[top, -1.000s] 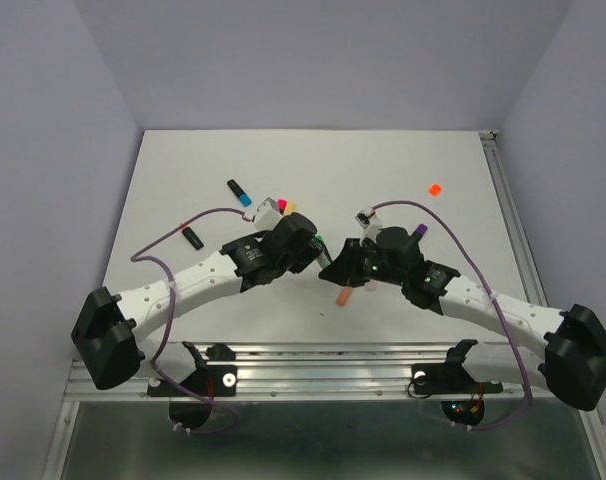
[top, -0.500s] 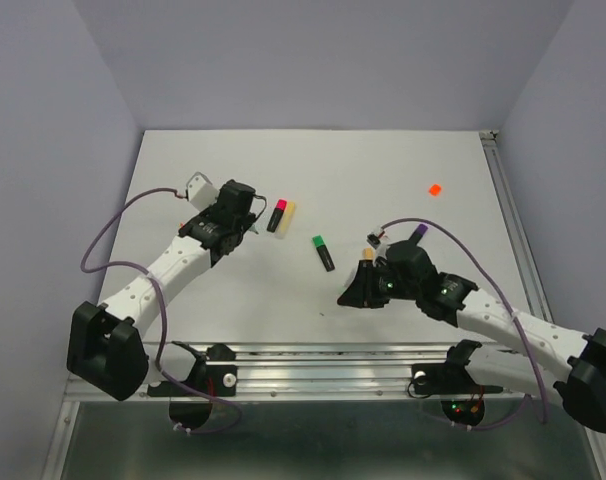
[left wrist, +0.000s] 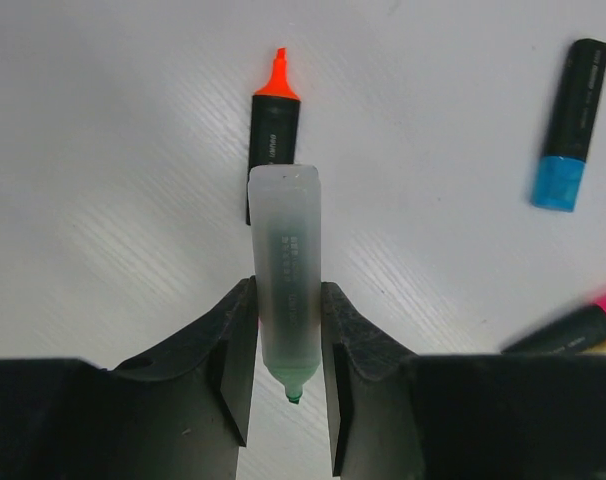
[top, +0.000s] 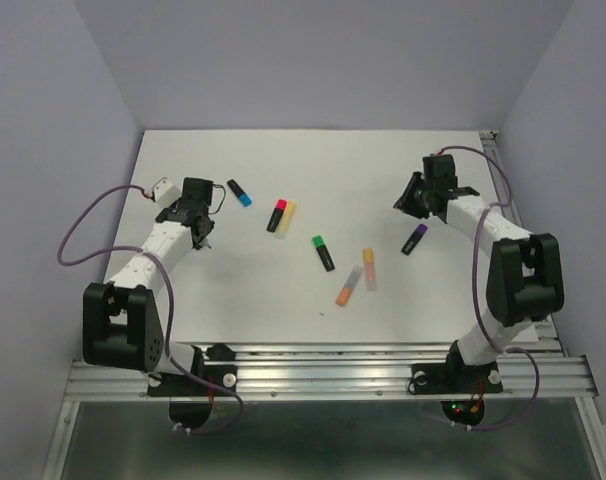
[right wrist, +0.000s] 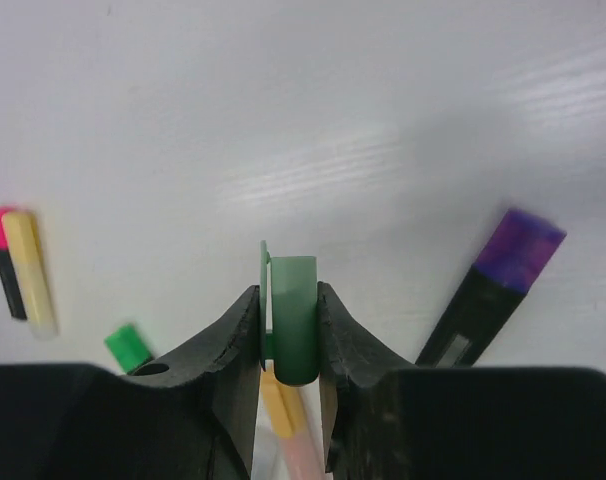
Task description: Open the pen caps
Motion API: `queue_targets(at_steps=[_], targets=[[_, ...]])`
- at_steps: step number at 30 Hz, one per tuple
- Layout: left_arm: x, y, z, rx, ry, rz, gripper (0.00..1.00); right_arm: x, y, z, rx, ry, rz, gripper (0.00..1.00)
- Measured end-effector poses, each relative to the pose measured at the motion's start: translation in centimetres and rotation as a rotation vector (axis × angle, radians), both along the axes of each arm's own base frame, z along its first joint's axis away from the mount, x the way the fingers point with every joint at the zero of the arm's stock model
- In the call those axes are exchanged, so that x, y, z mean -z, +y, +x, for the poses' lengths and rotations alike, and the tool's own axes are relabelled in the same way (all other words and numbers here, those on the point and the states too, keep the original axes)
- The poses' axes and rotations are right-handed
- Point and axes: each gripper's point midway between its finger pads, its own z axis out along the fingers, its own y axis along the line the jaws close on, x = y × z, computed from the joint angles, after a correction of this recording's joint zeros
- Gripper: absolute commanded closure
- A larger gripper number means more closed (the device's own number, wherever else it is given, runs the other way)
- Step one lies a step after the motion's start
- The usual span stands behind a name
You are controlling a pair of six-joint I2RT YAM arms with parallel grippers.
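Pinching a green cap [right wrist: 295,335] lengthwise, your right gripper [right wrist: 288,292] hangs toward the worktop's [right wrist: 403,90] right edge; your left gripper [left wrist: 286,288] pinches a pale pen [left wrist: 285,225].

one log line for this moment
left jaws: shut on uncapped mint pen | right jaws: shut on green cap | status: cap off

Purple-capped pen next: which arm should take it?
Right. The purple-capped pen lies just beside the right gripper, which must first drop the green cap it holds. The left gripper is on the opposite side, shut on an uncapped pale pen body.
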Motion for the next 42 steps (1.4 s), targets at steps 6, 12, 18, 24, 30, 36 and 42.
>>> queue_targets(at_steps=[6,12,18,24,30,36,42], targets=[[3.2,4.9,-1.8,-0.125,0.102,0.012,0.97,4.7,-5.2,6.3,0.137,0.099,-0.124,0.99],[5.3,6.0,-2.3,-0.143,0.154,-0.01,0.94,7.4,-7.8,8.5,0.22,0.19,-0.218,0.94],[7.5,7.1,-2.7,-0.169,0.223,-0.019,0.75,8.4,-9.2,10.5,0.287,0.224,-0.285,0.89],[7.6,6.7,-2.2,-0.147,0.215,-0.042,0.36,8.4,-10.0,10.3,0.332,0.246,-0.314,0.73],[7.6,6.1,-1.9,-0.127,0.205,-0.069,0.26,8.4,-10.3,10.3,0.357,0.249,-0.316,0.57],[5.7,5.4,-1.6,-0.104,0.148,-0.104,0.09,8.0,-10.3,9.6,0.357,0.266,-0.316,0.3],[-1.0,3.5,-1.2,-0.031,-0.064,-0.167,0.01,3.5,-9.8,8.9,0.338,0.204,-0.279,0.0]])
